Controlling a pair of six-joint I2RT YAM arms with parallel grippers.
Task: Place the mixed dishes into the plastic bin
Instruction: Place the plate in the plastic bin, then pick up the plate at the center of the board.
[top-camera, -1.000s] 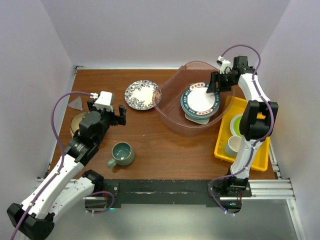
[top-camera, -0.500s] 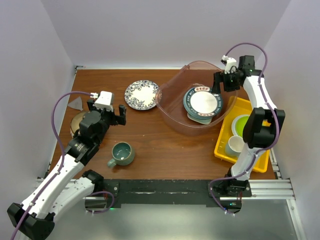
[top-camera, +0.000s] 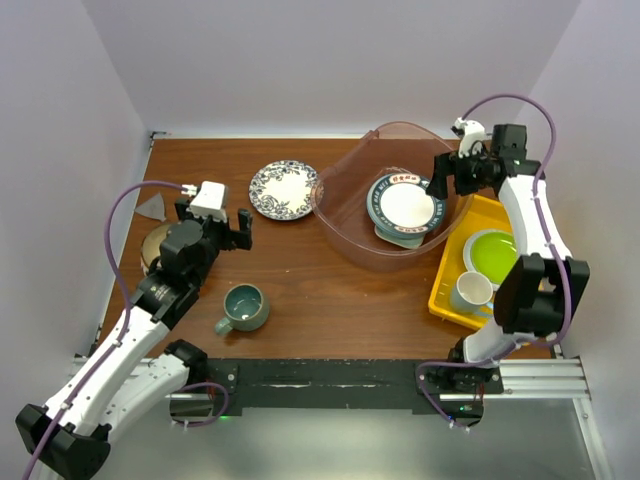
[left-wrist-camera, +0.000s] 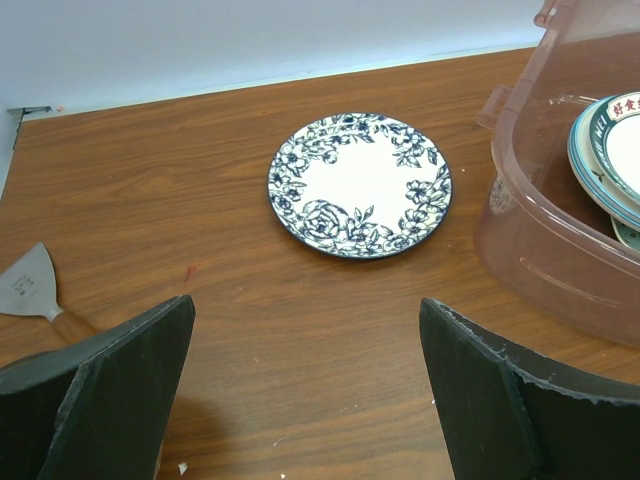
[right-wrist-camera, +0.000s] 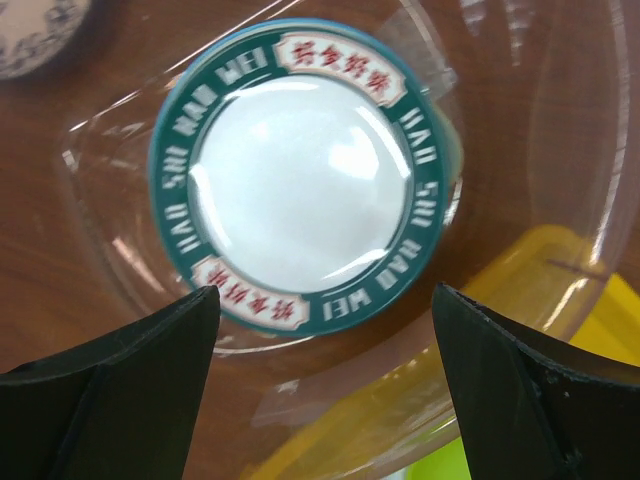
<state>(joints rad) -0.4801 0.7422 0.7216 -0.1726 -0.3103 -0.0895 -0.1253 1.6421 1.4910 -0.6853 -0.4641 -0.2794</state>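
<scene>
The right gripper (top-camera: 443, 180), jaws spread and empty, hovers over the right side of the plastic bin (top-camera: 340, 215), above a teal-rimmed plate (top-camera: 403, 203) topping the stack inside. The left gripper (top-camera: 232, 231), also wide and empty, hangs over bare table (top-camera: 300, 280) between the blue floral plate (top-camera: 284, 189) and the grey-teal mug (top-camera: 243, 307).

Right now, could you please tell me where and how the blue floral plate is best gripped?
I would take the blue floral plate by its near rim, coming in low from the left gripper. It lies flat on the table, so only the raised edge gives purchase, and that open gripper faces it.
</scene>
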